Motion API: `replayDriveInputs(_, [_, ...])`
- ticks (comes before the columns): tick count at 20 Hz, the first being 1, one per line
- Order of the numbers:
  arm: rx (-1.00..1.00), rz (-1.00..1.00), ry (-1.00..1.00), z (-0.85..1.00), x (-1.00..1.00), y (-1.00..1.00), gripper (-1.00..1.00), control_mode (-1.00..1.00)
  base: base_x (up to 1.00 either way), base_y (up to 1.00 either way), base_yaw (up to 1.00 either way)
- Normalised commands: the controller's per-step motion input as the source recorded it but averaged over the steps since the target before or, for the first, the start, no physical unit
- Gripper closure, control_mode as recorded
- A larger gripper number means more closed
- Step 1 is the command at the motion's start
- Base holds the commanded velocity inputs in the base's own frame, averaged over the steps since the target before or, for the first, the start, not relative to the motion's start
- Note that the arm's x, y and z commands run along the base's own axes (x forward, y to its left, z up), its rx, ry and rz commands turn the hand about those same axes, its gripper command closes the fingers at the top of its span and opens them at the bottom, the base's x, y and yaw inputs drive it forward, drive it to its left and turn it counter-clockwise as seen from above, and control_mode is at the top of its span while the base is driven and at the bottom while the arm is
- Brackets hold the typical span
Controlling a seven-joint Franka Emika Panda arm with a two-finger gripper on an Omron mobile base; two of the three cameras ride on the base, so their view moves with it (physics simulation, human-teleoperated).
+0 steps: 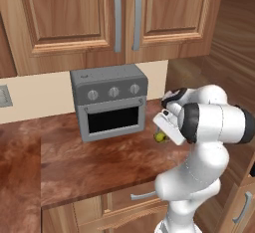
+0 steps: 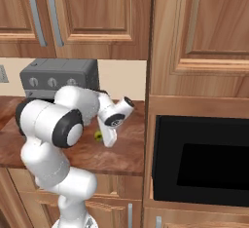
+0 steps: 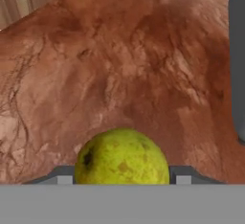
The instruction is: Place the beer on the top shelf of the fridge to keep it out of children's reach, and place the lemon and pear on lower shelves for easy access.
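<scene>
In the left base view the pear (image 1: 159, 137) is held above the reddish-brown counter (image 1: 99, 162) just right of the grey toaster oven (image 1: 109, 101), half hidden by the arm's white wrist. In the right base view the pear (image 2: 98, 136) peeks out beside the wrist, the black wall oven (image 2: 199, 161) well to its right. In the hand view the tool (image 3: 122, 177) is closed on the pear with a fingertip (image 3: 64, 176) on either side of it.

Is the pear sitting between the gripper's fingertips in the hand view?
Yes, the pear is held above the counter with one dark fingertip of the gripper on each side of it.
</scene>
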Motion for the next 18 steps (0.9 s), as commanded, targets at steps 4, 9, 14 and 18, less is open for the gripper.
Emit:
replayDriveInputs(4, [-0.05,0.00,-0.05,0.35,-1.00,0.06,1.00,-1.00,0.00,0.00,0.00])
replayDriveInputs(9, [-0.05,0.00,-0.07,0.81,-0.72,0.00,1.00,-1.00,0.00,0.00,0.00])
replayDriveInputs(14, [-0.11,0.00,-0.03,1.00,-0.48,0.01,1.00,-1.00,0.00,0.00,0.00])
replayDriveInputs(18, [-0.17,-0.04,-0.15,0.70,-0.86,0.04,1.00,-1.00,0.00,0.00,0.00])
